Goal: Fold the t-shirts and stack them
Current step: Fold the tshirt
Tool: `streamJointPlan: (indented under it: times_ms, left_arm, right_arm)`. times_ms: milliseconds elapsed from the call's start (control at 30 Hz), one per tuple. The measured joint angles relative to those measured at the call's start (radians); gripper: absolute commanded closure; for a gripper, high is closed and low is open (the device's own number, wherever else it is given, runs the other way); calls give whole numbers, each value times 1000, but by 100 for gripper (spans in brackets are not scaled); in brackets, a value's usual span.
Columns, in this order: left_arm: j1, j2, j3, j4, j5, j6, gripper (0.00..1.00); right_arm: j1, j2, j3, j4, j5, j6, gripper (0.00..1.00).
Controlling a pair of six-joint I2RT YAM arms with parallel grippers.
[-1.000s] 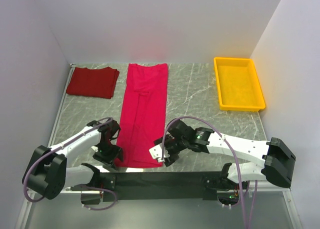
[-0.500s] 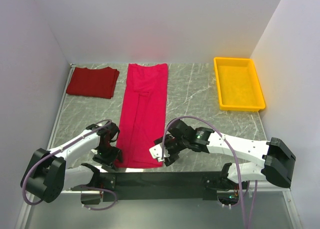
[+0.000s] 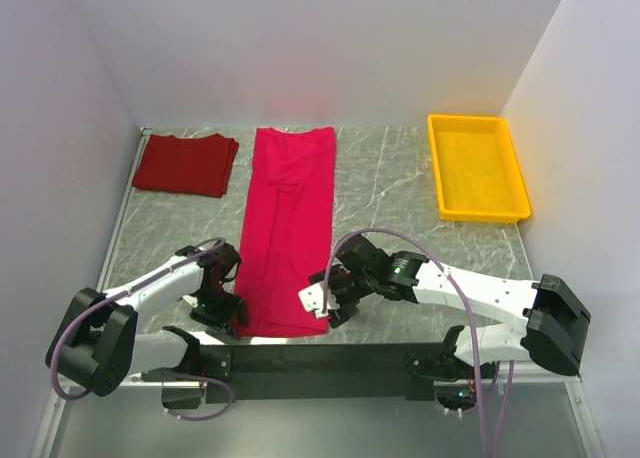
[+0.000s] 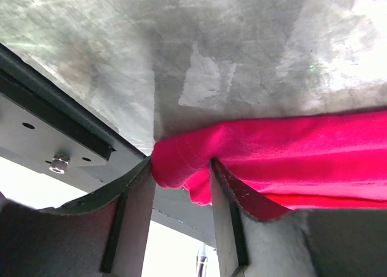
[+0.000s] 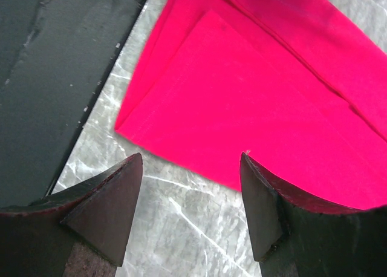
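The crimson-pink t-shirt (image 3: 290, 218) lies folded into a long strip down the middle of the table. The brick-red t-shirt (image 3: 186, 165) lies folded at the far left. My left gripper (image 3: 226, 312) is at the pink shirt's near-left corner. In the left wrist view (image 4: 181, 168) its jaws are closing on the bunched corner of the pink shirt (image 4: 290, 150). My right gripper (image 3: 322, 304) is open at the near-right corner. In the right wrist view (image 5: 190, 159) its fingertips straddle bare marble right at the edge of the pink shirt (image 5: 254, 101), which they do not touch.
A yellow plastic tray (image 3: 440, 173) stands at the far right. The black mounting bar (image 3: 330, 358) runs along the near edge, right behind both grippers and also in the right wrist view (image 5: 54, 65). White walls close in the left, right and back.
The right gripper has shifted slightly left toward the pink shirt's near-right corner. The left gripper has settled in at the near-left corner. The shirts have not moved.
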Motion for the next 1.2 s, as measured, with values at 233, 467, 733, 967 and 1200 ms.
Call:
streamJointPlan:
  times_ms: [233,467,733,967,1200]
  left_arm:
    - [1,11,-23,35,50,2,65]
    - [1,-8,-43,85,77,-4,99]
    - [-5,-42,-39,92,67,10,99]
    - [-9,-51,-23,83,14,43,99]
    - [-9,-71,-26,87,-2,61,99]
  right_arm:
    - [-27,14,23,-5,-1,7,28]
    - [-30,25,47,-14,-10,10,28]
    - [-27,35,48,-126,-80,-84,28]
    - [53,77,9,-143,-55,-133,28]
    - [115,199,1,-77,33,-88,31]
